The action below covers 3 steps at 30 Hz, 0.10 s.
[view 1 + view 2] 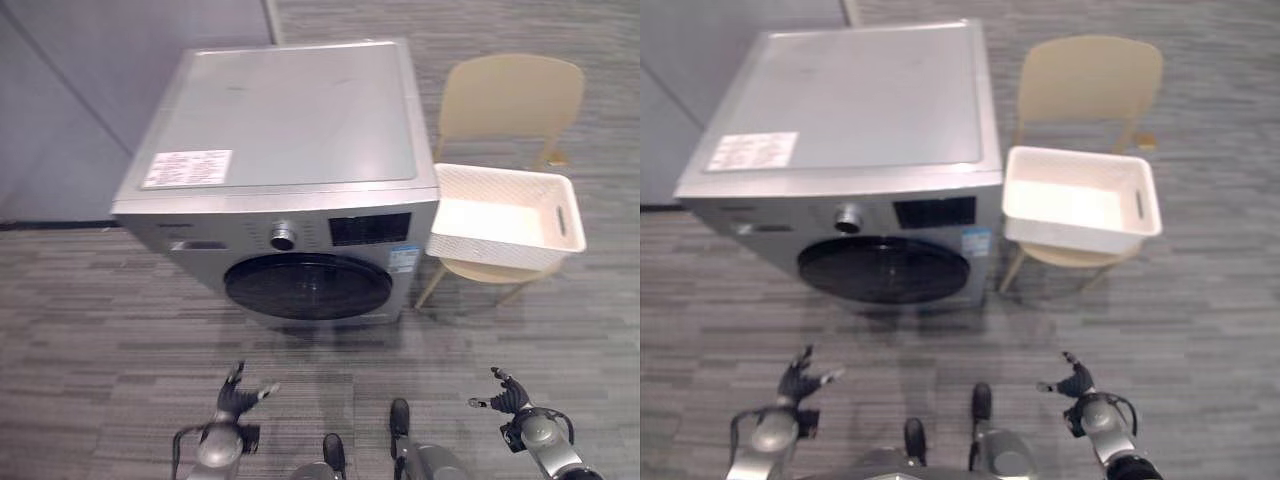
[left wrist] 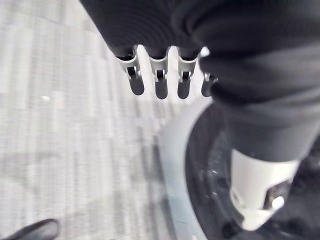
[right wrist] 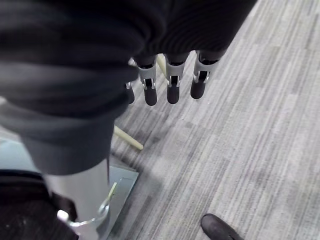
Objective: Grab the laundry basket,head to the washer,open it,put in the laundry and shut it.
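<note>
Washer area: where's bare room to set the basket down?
The washer top is bare apart from a sticker. Open carpet lies between the washer front and both hands, left and right. Crowded at its right: basket on chair.

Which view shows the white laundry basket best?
The right eye view: the whole laundry basket sits on the beige chair, away from the frame edge. The left eye view shows it nearer the edge.
</note>
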Tool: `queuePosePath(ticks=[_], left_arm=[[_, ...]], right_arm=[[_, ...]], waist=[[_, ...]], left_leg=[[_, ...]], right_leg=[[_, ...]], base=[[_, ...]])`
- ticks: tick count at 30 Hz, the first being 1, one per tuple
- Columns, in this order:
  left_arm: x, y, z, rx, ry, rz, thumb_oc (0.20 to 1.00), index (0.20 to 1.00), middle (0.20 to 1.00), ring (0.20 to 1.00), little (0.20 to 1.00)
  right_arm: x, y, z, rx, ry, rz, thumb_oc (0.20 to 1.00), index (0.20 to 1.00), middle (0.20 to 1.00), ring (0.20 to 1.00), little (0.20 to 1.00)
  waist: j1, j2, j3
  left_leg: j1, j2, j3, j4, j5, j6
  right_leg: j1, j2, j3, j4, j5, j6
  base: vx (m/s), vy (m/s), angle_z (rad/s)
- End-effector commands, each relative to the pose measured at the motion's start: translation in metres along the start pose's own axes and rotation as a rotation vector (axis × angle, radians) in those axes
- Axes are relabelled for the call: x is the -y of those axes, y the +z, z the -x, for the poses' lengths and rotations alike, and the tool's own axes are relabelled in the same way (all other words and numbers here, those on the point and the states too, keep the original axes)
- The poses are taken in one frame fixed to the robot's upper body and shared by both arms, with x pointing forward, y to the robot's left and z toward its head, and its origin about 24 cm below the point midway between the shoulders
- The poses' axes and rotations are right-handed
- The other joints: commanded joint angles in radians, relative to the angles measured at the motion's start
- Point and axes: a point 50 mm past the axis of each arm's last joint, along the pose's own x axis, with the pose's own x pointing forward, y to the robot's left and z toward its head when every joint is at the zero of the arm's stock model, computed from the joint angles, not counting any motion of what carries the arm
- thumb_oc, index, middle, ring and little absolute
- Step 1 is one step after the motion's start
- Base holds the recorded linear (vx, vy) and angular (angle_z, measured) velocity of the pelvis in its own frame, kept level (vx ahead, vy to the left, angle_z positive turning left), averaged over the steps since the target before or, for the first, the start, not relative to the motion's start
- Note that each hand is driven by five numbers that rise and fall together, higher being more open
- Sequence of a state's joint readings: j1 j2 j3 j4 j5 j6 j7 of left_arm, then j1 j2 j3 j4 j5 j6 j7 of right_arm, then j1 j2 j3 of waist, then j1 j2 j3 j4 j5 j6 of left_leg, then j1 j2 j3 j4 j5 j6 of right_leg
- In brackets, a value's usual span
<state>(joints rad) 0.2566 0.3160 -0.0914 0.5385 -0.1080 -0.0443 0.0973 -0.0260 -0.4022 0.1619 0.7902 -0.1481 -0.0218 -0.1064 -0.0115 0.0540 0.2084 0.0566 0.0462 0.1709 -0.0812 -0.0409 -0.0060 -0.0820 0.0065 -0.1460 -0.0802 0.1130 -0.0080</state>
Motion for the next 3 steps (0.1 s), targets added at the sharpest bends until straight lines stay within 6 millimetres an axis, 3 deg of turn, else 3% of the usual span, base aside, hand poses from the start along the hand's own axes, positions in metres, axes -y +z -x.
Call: queuePosePath(ticks=[1, 3], left_arm=[[-0.0047, -0.0041, -0.0058, -0.031, -0.023, 0.008, 1.0, 1.0, 1.0, 1.0, 1.0], [-0.0026, -0.0103, -0.0058, -0.061, -0.02, 0.017, 1.0, 1.0, 1.0, 1.0, 1.0]], right_arm=[[-0.0071, -0.0008, 0.0031, 0.007, 0.018, -0.051, 1.0, 1.0, 1.0, 1.0, 1.0], [-0.01, -0.0004, 0.0028, 0.003, 0.023, -0.076, 1.0, 1.0, 1.0, 1.0, 1.0]], waist=[[0.003, -0.074, -0.09], [0.009, -0.075, -0.096]], left_leg=[[-0.051, -0.045, -0.029, 0.053, -0.012, 0.013], [-0.045, -0.046, -0.035, 0.048, -0.009, 0.012]], right_leg=[[0.088, -0.076, 0.014, 0.08, -0.181, 0.122], [0.095, -0.075, 0.007, 0.081, -0.185, 0.121]], base=[[0.0, -0.036, 0.34], [-0.02, -0.027, 0.21]])
